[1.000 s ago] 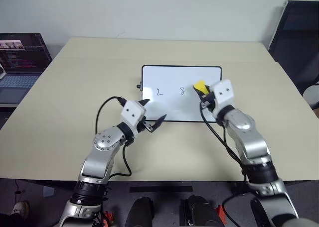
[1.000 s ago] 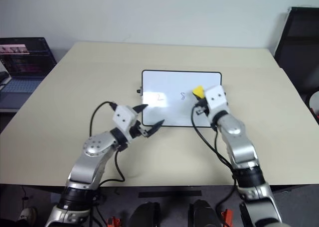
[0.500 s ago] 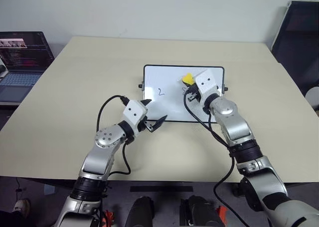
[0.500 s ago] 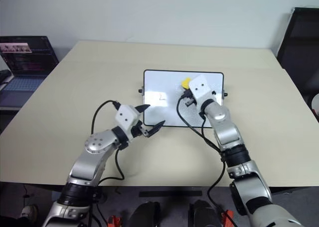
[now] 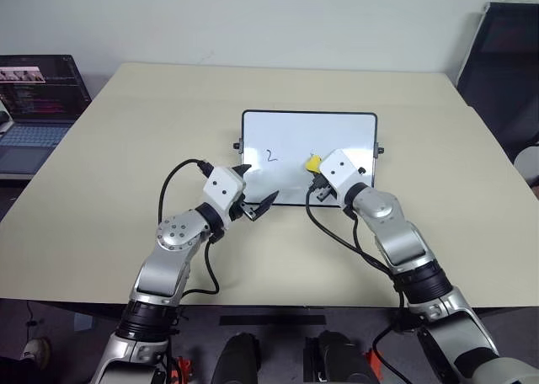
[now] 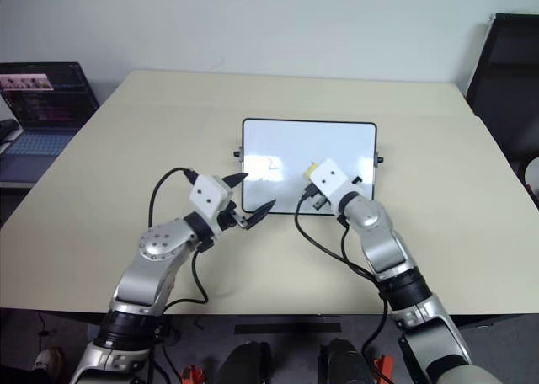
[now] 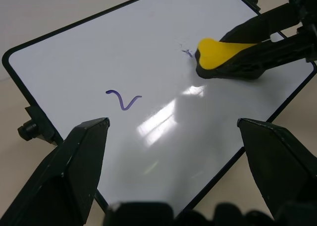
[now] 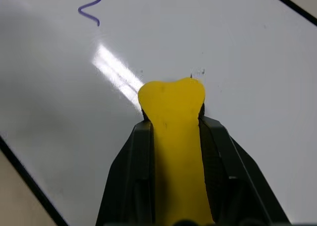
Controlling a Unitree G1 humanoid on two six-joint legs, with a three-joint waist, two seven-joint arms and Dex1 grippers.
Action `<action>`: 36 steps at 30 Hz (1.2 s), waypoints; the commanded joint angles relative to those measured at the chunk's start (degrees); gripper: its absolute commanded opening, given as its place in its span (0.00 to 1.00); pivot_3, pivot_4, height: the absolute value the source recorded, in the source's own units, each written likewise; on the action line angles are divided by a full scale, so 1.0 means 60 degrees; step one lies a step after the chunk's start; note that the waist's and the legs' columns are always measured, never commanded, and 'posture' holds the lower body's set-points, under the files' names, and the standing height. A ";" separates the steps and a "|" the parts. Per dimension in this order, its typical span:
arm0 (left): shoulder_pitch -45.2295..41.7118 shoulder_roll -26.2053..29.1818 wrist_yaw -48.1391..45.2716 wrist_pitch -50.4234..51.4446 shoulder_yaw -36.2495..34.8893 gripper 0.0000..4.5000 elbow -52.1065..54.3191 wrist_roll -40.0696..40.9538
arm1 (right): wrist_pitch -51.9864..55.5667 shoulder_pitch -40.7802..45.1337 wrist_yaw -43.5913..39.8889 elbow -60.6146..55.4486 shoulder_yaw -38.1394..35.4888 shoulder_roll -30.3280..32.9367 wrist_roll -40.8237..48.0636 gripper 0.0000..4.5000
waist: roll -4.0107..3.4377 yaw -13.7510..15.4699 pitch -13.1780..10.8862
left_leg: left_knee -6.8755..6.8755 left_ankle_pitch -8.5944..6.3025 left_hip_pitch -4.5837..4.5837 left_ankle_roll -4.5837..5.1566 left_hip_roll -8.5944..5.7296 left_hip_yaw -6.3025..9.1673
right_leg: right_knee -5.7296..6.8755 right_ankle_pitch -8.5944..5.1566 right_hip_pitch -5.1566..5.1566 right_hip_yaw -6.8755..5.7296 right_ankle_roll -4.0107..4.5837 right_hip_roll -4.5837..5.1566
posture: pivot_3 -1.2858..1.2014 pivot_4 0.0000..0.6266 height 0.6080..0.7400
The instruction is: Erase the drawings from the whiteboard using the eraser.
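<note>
Whiteboard point(image 5: 337, 131) on table point(image 5: 126, 148), laptop point(image 5: 38, 106) far left; eraser point(image 5: 312, 162) on board, right of remaining drawing point(image 5: 270, 156).

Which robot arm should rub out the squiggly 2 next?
The right. Its gripper is shut on the eraser, which already sits on the whiteboard, beside the 2. The left gripper hangs open and empty at the board's near edge.

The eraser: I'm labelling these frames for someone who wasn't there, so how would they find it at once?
Find the beige table, then the whiteboard lying in its middle. On the board's near half, the right gripper is shut on the eraser, a small bright yellow block, the only yellow thing there, just right of the handwritten "2".
</note>
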State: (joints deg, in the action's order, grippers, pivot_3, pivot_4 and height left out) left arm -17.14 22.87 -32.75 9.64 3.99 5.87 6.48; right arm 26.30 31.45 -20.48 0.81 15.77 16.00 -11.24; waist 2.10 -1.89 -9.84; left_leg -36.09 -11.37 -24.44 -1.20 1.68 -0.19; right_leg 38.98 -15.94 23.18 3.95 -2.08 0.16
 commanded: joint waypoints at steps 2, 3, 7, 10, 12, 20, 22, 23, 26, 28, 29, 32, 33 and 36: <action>0.0116 0.0049 0.0135 -0.0056 -0.0190 1.00 0.0571 0.0035 | 0.0366 -0.0419 -0.0206 -0.0468 -0.0101 0.0370 -0.0152 0.21 | 0.0000 0.0001 0.0000 | 0.0000 0.0000 0.0001 0.0000 0.0000 0.0000 | -0.0001 0.0000 0.0000 0.0000 0.0000 0.0000 | 0.52 0.24 1.00; 0.0119 0.0039 0.0143 -0.0047 -0.0173 1.00 0.0580 0.0037 | 0.0367 -0.0415 -0.0178 -0.0499 -0.0169 0.0368 -0.0119 0.21 | 0.0001 0.0002 0.0000 | 0.0000 0.0000 0.0002 0.0000 0.0000 -0.0001 | -0.0001 0.0000 0.0000 0.0001 -0.0001 0.0000 | 0.52 0.24 1.00; 0.0056 0.0013 0.0106 -0.0062 -0.0085 1.00 0.0522 0.0066 | 0.0159 -0.0151 0.0082 -0.0379 -0.0385 0.0158 0.0023 0.21 | 0.0001 0.0002 0.0000 | -0.0001 0.0001 0.0002 0.0000 -0.0001 -0.0003 | -0.0001 -0.0001 -0.0001 0.0000 -0.0001 -0.0002 | 0.52 0.24 1.00; -0.0063 0.0007 0.0040 -0.0092 -0.0036 1.00 0.0418 0.0074 | -0.0288 0.0246 0.0349 -0.0097 -0.0491 -0.0161 0.0101 0.21 | 0.0001 0.0001 0.0000 | -0.0001 0.0001 0.0002 0.0000 -0.0001 -0.0004 | -0.0001 0.0000 0.0000 0.0002 -0.0001 -0.0002 | 0.52 0.24 1.00; -0.0137 0.0018 -0.0009 -0.0130 -0.0016 1.00 0.0337 0.0071 | -0.0614 0.0568 0.0535 0.0162 -0.0578 -0.0390 0.0143 0.21 | 0.0000 -0.0014 0.0000 | -0.0001 0.0001 0.0002 0.0000 0.0000 -0.0005 | 0.0000 0.0000 0.0002 0.0003 0.0000 -0.0003 | 0.52 0.24 1.00; -0.0266 -0.0027 -0.0087 -0.0154 -0.0022 1.00 0.0263 0.0059 | -0.1616 0.1725 0.1028 0.1483 -0.0672 -0.0897 0.0137 0.21 | -0.0001 -0.0011 -0.0002 | 0.0010 -0.0002 -0.0002 -0.0001 0.0000 -0.0006 | -0.0006 0.0000 0.0008 0.0003 0.0001 -0.0003 | 0.52 0.24 1.00; -0.0215 -0.0013 -0.0053 -0.0136 -0.0058 1.00 0.0312 0.0052 | -0.1642 0.1745 0.1015 0.1615 -0.0635 -0.0908 0.0109 0.21 | -0.0002 -0.0009 -0.0002 | 0.0010 -0.0001 -0.0003 -0.0001 0.0000 -0.0005 | -0.0006 0.0000 0.0008 0.0002 0.0002 -0.0002 | 0.52 0.24 1.00; -0.0187 -0.0003 -0.0041 -0.0124 -0.0077 1.00 0.0338 0.0053 | -0.1613 0.1726 0.0989 0.1642 -0.0612 -0.0896 0.0087 0.21 | -0.0002 -0.0009 -0.0002 | 0.0010 -0.0001 -0.0003 -0.0001 0.0000 -0.0005 | -0.0005 0.0001 0.0007 0.0002 0.0002 -0.0002 | 0.52 0.24 1.00; -0.0085 0.0027 0.0000 -0.0073 -0.0138 1.00 0.0432 0.0067 | -0.1057 0.1375 0.0679 0.1573 -0.0338 -0.0595 -0.0184 0.21 | -0.0002 -0.0009 -0.0003 | 0.0008 -0.0001 -0.0003 -0.0001 0.0000 -0.0004 | -0.0003 0.0001 0.0008 0.0002 0.0002 -0.0001 | 0.52 0.24 1.00; -0.0058 0.0026 0.0016 -0.0050 -0.0144 1.00 0.0471 0.0070 | -0.0668 0.1173 0.0489 0.1441 -0.0265 -0.0444 -0.0260 0.21 | -0.0003 -0.0001 -0.0003 | 0.0008 -0.0001 -0.0003 -0.0001 0.0000 -0.0003 | -0.0003 0.0001 0.0007 0.0001 0.0002 -0.0001 | 0.52 0.24 1.00; -0.0049 0.0022 0.0028 -0.0039 -0.0150 1.00 0.0490 0.0073 | -0.0408 0.1011 0.0362 0.1280 -0.0269 -0.0362 -0.0259 0.21 | -0.0003 -0.0002 -0.0002 | 0.0008 -0.0001 -0.0003 -0.0001 -0.0001 -0.0003 | -0.0003 0.0001 0.0007 0.0001 0.0002 0.0000 | 0.52 0.24 1.00; -0.0048 0.0006 0.0060 -0.0006 -0.0172 1.00 0.0522 0.0087 | 0.0348 0.0546 -0.0053 0.0661 -0.0242 -0.0089 -0.0241 0.21 | 0.0000 0.0005 0.0001 | 0.0004 -0.0001 0.0001 -0.0001 0.0001 0.0002 | 0.0000 0.0001 0.0000 -0.0004 0.0002 -0.0001 | 0.52 0.24 1.00; -0.0049 0.0000 0.0068 0.0001 -0.0173 1.00 0.0527 0.0089 | 0.0508 0.0452 -0.0112 0.0501 -0.0254 -0.0047 -0.0224 0.21 | 0.0001 0.0008 0.0001 | 0.0002 -0.0001 0.0002 -0.0001 0.0000 0.0003 | 0.0001 0.0000 -0.0002 -0.0004 0.0002 -0.0001 | 0.52 0.24 1.00; -0.0068 -0.0030 0.0065 -0.0001 -0.0142 1.00 0.0501 0.0100 | 0.1151 0.0079 -0.0275 -0.0269 -0.0398 0.0110 -0.0160 0.21 | 0.0002 0.0007 0.0002 | -0.0002 0.0001 0.0007 0.0000 0.0001 0.0001 | 0.0002 0.0000 -0.0006 0.0000 0.0000 -0.0001 | 0.52 0.24 1.00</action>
State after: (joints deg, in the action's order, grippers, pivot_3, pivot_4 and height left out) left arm -17.22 22.73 -32.84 9.93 4.08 6.53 6.56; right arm 29.79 33.05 -21.49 0.67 14.48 15.60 -12.21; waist 2.11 -1.84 -9.83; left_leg -36.11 -11.36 -24.39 -1.20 1.68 -0.18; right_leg 38.99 -15.94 23.13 3.95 -2.08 0.16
